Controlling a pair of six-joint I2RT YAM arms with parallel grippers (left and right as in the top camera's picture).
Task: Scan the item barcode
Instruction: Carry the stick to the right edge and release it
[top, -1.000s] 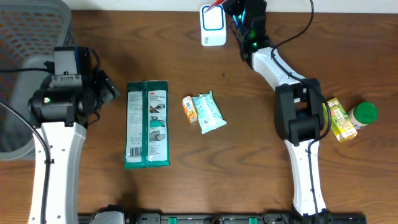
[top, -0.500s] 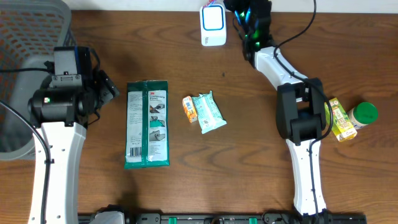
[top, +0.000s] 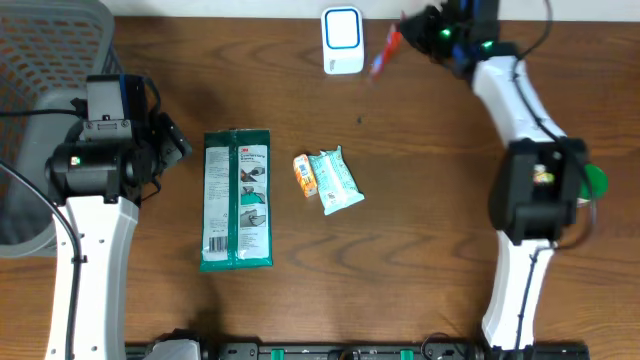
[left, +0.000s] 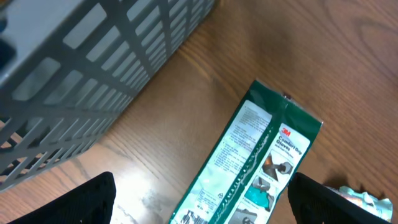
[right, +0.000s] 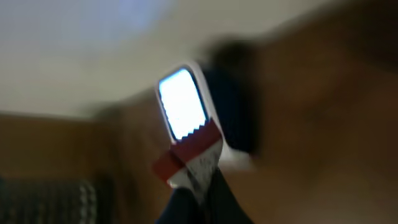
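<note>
Right claw (top: 408, 30) is pressed together on a thin red and white sachet (top: 383, 50). The sachet hangs at a slant from its tips, just to the right of the scanner (top: 343, 40) and apart from it. Left claw (left: 202, 186) stands spread wide and holds nothing.

The brown tabletop (top: 420, 230) has a smooth wood grain. At its far left corner sits a grey basket (top: 40, 60) of plastic lattice. The green pack (top: 237, 200) is long, flat and glossy, with white printed panels on both halves. The scanner is a small white box with rounded corners and a blue frame. In the blurred right wrist view its face glows white behind the sachet. Near the middle lie a crinkled teal packet (top: 335, 182) and, touching it, a small orange packet (top: 305, 173).

Compared with half a second ago, the right arm has swung to the right, and the sachet has come away from the scanner.
</note>
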